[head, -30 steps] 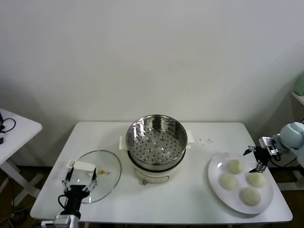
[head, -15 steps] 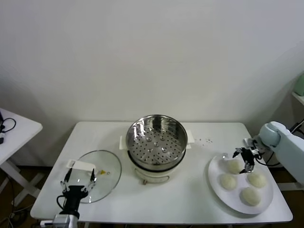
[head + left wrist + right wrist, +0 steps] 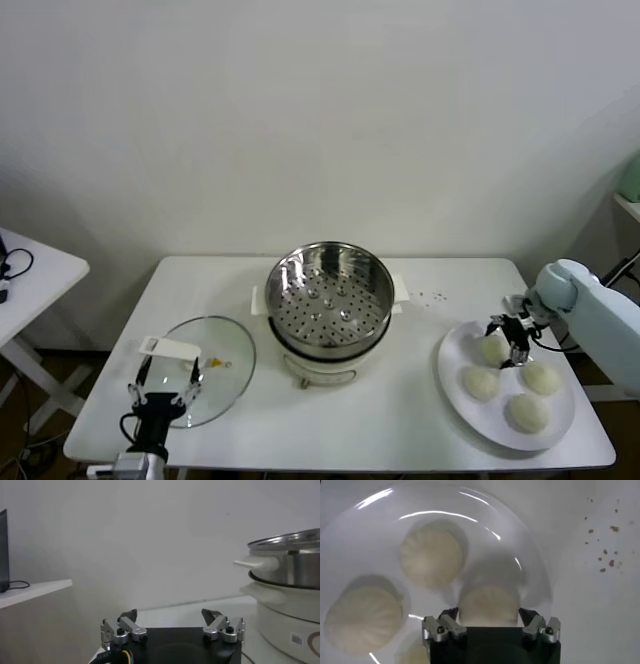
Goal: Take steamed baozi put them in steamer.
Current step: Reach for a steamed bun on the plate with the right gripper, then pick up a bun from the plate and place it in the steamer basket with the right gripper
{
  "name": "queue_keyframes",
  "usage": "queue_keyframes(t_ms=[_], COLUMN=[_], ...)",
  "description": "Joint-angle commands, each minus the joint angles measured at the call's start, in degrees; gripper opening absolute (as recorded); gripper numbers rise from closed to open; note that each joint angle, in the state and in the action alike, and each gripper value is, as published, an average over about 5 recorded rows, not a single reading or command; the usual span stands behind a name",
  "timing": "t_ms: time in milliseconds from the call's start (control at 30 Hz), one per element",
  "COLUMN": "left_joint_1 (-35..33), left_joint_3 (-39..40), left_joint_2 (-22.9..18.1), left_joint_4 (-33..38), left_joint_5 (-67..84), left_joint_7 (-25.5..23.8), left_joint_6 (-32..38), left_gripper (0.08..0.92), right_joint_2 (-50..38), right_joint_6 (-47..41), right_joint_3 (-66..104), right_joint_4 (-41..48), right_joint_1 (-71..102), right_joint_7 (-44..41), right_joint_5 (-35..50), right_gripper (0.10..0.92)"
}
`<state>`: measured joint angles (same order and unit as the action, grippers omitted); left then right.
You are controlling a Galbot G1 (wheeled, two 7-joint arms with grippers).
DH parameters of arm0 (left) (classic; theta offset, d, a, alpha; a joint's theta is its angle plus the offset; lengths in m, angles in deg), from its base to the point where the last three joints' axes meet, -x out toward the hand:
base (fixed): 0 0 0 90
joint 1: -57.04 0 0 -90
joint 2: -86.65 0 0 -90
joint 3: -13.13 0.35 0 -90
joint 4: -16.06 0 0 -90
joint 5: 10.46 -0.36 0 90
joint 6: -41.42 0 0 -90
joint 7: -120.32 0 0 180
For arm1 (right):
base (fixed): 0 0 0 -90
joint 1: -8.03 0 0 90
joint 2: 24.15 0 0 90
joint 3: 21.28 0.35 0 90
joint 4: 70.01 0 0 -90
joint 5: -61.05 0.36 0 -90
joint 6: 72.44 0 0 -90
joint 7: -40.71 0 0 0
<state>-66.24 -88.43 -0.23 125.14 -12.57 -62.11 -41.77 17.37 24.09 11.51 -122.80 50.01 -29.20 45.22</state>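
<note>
Head view looks down over the table (image 3: 400, 420). Right wrist view hangs close above the plate (image 3: 530, 555), shared with head view. Left wrist view sits low, level with the steamer (image 3: 290, 565).

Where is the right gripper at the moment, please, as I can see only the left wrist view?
Observer: The right gripper is down at the white plate, over one baozi, the one nearest the steamer.
Operator: Thank you. Is anything in the steamer?
Observer: No, its perforated tray is bare.
Operator: And what lies beside my left gripper?
Observer: The glass lid lies flat on the table, just ahead of the left gripper.
</note>
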Motion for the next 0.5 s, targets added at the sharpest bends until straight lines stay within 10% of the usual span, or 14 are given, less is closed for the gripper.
queue_keyframes(t_ms=[33, 500], left_joint_1=[-0.1, -0.4], left_joint_3=[0.1, 0.0], left_joint_2=[0.0, -0.1], left_joint_4=[0.0, 0.3], left_joint_5=[-0.1, -0.1], left_joint_7=[0.0, 0.3], left_joint_6=[0.0, -0.2], left_gripper=[0.823, 0.823], right_joint_2=[0.7, -0.8], right_joint_6=[0.1, 1.0], right_joint_3=[0.3, 0.1], right_joint_4=[0.5, -2.0], right_joint_1=[0.1, -1.7], right_joint_7=[0.1, 0.0], right_joint_5=[-0.7, 0.7], right_gripper=[0.731, 0.694])
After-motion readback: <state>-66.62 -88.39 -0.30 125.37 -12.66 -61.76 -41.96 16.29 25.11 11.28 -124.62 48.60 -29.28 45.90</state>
